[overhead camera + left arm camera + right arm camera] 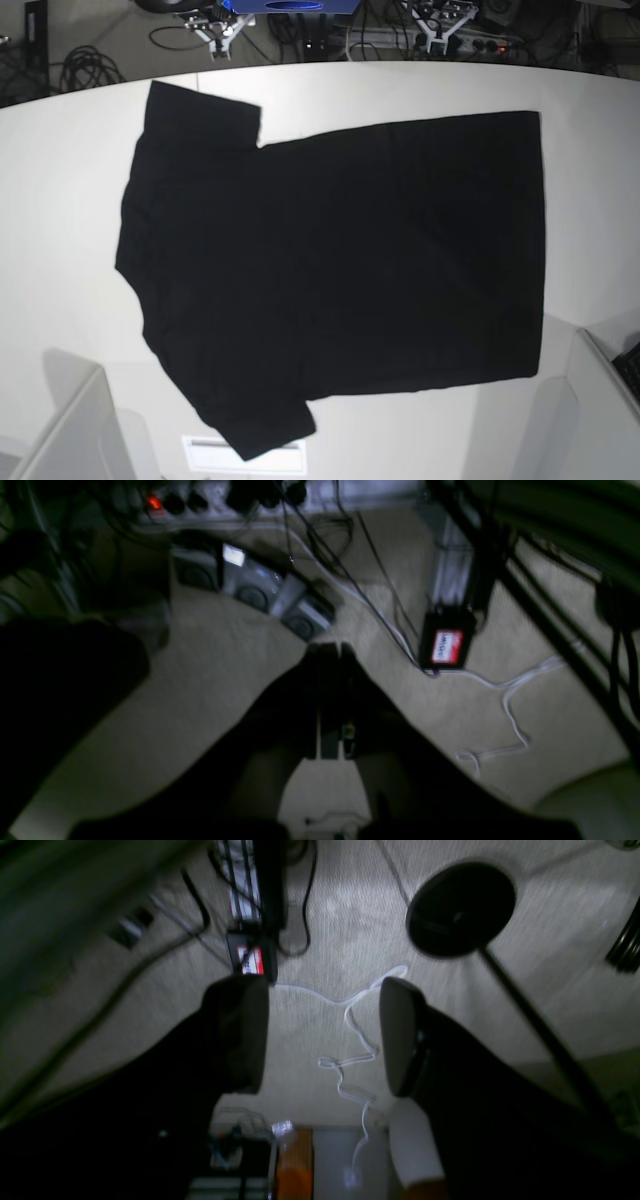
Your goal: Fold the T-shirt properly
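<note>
White table, black T-shirt spread flat plain-side up, left gripper closed, right gripper wide

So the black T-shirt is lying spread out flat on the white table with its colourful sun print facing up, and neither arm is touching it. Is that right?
Not quite. The T-shirt does lie spread flat on the white table, untouched by either arm, but the side facing up is plain black; no sun print shows. The base view makes this clear.
</note>
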### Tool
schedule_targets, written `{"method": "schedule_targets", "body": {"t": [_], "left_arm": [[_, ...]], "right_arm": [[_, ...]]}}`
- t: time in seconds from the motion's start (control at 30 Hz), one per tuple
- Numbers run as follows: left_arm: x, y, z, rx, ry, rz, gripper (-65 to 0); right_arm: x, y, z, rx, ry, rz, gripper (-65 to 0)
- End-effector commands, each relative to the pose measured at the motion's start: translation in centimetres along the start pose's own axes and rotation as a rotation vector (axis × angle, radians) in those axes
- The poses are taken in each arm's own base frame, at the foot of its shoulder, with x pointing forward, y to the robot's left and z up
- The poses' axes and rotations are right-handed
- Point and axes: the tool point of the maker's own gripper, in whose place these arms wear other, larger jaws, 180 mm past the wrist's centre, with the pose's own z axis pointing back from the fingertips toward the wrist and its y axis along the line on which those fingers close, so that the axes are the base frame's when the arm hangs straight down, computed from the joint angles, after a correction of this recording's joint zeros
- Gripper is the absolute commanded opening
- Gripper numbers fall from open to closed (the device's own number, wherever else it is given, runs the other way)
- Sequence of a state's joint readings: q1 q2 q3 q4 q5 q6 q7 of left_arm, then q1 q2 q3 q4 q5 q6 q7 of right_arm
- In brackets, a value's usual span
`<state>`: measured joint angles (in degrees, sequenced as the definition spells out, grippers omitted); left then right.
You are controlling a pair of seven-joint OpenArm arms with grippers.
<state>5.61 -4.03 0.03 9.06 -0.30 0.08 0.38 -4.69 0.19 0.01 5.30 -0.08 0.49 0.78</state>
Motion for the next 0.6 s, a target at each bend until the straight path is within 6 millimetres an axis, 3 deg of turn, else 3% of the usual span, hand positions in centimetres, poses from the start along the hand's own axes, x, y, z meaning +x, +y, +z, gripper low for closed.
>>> {"method": "schedule_targets", "body": {"t": [0.0, 0.07, 0.17, 0.23, 0.27, 0.37, 0.43, 0.53, 0.57], "left_arm": [[0.1, 0.3, 0.0, 0.008, -0.007, 0.002, -63.8], [0.2, 0.2, 0.0, 0.007, -0.012, 0.003, -57.4], [0.4, 0.1, 0.0, 0.005, -0.019, 0.004, -39.0], [0.6, -0.4, 0.0, -0.002, -0.022, 0.006, -28.8], [0.6, -0.6, 0.0, -0.005, -0.023, 0.006, -27.8], [0.6, -0.7, 0.0, -0.007, -0.023, 0.006, -34.1], [0.6, -0.7, 0.0, -0.007, -0.023, 0.006, -43.3], [0.6, -0.8, 0.0, -0.008, -0.023, 0.007, -62.7], [0.5, -0.8, 0.0, -0.008, -0.021, 0.006, -65.0]], "right_arm": [[-0.7, -0.7, 0.0, -0.011, 0.016, 0.002, -37.2], [-0.7, -0.7, 0.0, -0.011, 0.013, 0.000, -46.1], [-0.5, -0.5, 0.0, -0.008, 0.007, -0.004, -65.0], [-0.4, -0.5, 0.0, -0.008, 0.002, -0.004, -65.0], [-0.4, -0.5, 0.0, -0.008, 0.002, -0.004, -65.0], [-0.2, -0.5, 0.0, -0.008, -0.002, -0.006, -65.0], [-0.1, -0.5, 0.0, -0.008, -0.004, -0.006, -65.0], [-0.1, -0.5, 0.0, -0.009, -0.004, 0.001, -65.0], [-0.2, -0.5, 0.0, -0.009, -0.002, 0.001, -65.0]]}}
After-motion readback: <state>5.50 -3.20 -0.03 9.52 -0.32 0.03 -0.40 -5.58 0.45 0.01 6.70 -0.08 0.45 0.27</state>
